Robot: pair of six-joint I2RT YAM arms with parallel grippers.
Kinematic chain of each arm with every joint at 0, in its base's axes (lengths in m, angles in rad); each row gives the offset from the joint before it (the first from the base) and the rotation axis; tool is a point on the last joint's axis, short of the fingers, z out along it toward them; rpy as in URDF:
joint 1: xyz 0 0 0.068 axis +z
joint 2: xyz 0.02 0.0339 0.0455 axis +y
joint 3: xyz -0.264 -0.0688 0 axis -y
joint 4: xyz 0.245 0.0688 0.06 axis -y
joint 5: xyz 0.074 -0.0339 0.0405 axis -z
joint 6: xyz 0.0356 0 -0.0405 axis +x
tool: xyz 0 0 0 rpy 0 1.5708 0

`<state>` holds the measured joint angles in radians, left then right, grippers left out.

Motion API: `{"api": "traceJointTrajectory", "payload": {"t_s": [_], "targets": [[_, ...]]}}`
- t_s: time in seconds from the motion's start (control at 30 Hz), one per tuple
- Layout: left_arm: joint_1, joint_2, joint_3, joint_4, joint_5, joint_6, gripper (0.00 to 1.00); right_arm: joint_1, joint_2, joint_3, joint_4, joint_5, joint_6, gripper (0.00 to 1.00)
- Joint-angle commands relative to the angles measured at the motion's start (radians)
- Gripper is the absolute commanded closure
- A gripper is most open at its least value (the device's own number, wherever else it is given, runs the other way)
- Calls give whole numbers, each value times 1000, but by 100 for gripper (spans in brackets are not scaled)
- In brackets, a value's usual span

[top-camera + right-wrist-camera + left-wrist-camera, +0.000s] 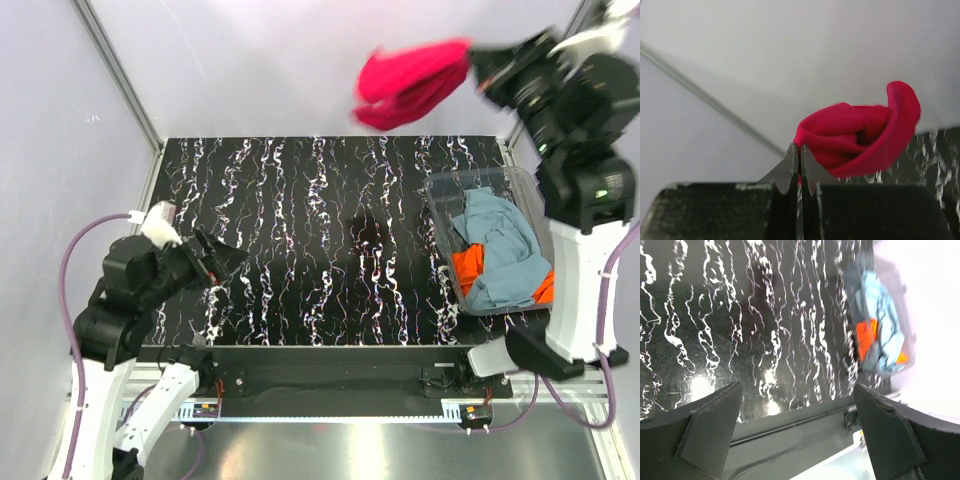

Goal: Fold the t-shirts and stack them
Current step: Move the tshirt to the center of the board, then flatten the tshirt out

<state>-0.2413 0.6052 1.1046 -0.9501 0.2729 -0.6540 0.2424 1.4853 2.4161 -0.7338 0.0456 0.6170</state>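
My right gripper point(478, 55) is raised high at the back right and shut on the bunched crimson red t-shirt point(410, 82), which hangs in the air past the table's far edge. In the right wrist view the jaws point(800, 152) pinch the red shirt point(860, 132). A grey-blue t-shirt point(505, 245) and an orange t-shirt point(468, 268) lie crumpled in the clear plastic tub point(437, 190) at the right; they also show in the left wrist view point(880, 325). My left gripper point(222, 262) is open and empty, well above the table's left side; its fingers point(715, 430) stand wide apart.
The table point(300, 230) has a black top with white marbling. Grey walls and a metal frame post point(120, 80) enclose the back and sides. The front rail point(330, 375) runs along the near edge.
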Motion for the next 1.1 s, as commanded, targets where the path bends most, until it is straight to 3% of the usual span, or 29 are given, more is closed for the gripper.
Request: {"api": "traceJointTrajectory", "payload": {"t_s": [0.0, 0.03, 0.07, 0.1, 0.13, 0.17, 0.23, 0.3, 0.37, 0.47, 0.7, 0.87, 1.07], "targets": [[-1, -61, 9, 30, -112, -97, 1, 12, -167, -410, 94, -261, 79, 98], [-1, -82, 2, 28, -119, -107, 1, 12, -218, -530, 124, -309, 90, 93], [-3, -88, -8, 28, -124, -131, 1, 11, -318, -769, 181, -361, 113, 83], [-1, -96, -31, 30, -133, -144, 2, 12, -360, -887, 195, -471, 175, 68], [-3, -96, -41, 31, -133, -156, 2, 14, -396, -996, 195, -515, 212, 60], [-1, -91, -54, 31, -138, -182, 2, 15, -464, -1223, 206, -554, 246, 54], [-1, -49, -100, 59, -117, -202, 4, 21, -517, -1509, 202, -627, 309, 48], [-4, 5, -133, 83, -36, -222, 9, 21, -550, -1604, 186, -629, 217, 44], [-22, 112, -195, 149, 32, -258, 11, 21, -519, -1625, 133, -581, 130, 34], [-127, 200, -229, 276, -38, -274, 13, 21, -414, -1583, 122, -523, -5, 26], [-144, 599, -233, 680, 54, -55, 25, 58, -105, -1516, 298, -544, -40, 32], [-173, 893, -31, 648, 13, 178, 21, 58, 41, -1424, 301, -411, -74, 28], [-332, 1083, 199, 608, -188, 295, 26, 57, 203, -1235, 254, -326, -66, 27]]}}
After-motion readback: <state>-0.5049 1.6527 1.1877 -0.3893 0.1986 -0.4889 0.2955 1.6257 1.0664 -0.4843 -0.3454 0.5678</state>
